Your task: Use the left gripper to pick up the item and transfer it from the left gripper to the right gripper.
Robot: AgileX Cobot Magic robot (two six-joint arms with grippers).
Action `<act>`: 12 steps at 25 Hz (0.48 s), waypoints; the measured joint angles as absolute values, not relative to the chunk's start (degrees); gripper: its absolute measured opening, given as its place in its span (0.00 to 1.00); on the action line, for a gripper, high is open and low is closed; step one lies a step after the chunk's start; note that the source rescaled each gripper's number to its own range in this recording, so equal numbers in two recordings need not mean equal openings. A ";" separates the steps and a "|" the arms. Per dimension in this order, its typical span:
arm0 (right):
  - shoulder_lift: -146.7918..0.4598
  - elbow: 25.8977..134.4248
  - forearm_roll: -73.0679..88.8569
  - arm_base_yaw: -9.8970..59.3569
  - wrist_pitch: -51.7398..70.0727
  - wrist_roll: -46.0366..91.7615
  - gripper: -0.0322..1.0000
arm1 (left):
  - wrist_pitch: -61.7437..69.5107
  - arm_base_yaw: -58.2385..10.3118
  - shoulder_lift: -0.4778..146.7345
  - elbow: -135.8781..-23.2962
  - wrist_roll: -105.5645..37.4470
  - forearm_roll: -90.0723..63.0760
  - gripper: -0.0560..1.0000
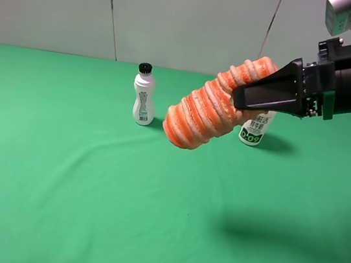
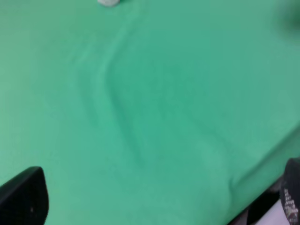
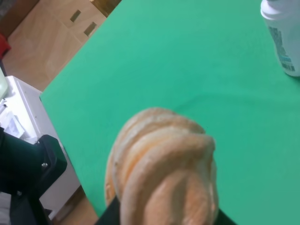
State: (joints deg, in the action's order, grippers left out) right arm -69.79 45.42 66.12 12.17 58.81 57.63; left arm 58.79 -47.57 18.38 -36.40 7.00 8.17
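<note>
Two white bottles stand upright at the far middle of the green surface, well apart from each other. The left bottle has a black cap and a label whose print is too small to read. The right bottle is mostly hidden behind the roll. Its label carries big green characters near the base that look like "0:09", with a line of Chinese writing above that is too small to make out.

The roll hangs in the air above the surface, between the bottles as the high camera sees it. It is tilted, with its lower end toward the left and near side and its upper end toward the right and far side. The right gripper reaches in from the right and is clamped across the roll's upper half, its flat black jaws pressing the ribs. The right wrist camera looks along the roll end-on, with orange ribs and cream edges filling the near view.

The left gripper is out of the high view. Its own camera shows its fingers spread wide over bare green cloth, with nothing between them.
</note>
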 joint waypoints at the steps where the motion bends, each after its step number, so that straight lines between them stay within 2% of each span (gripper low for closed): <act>1: -69.79 45.42 65.94 12.17 58.81 57.63 0.05 | 58.79 -47.57 16.06 -35.70 7.49 8.12 1.00; 12: -69.79 45.42 65.88 12.17 56.29 56.59 0.05 | 61.32 -47.57 2.10 -27.82 8.10 4.67 1.00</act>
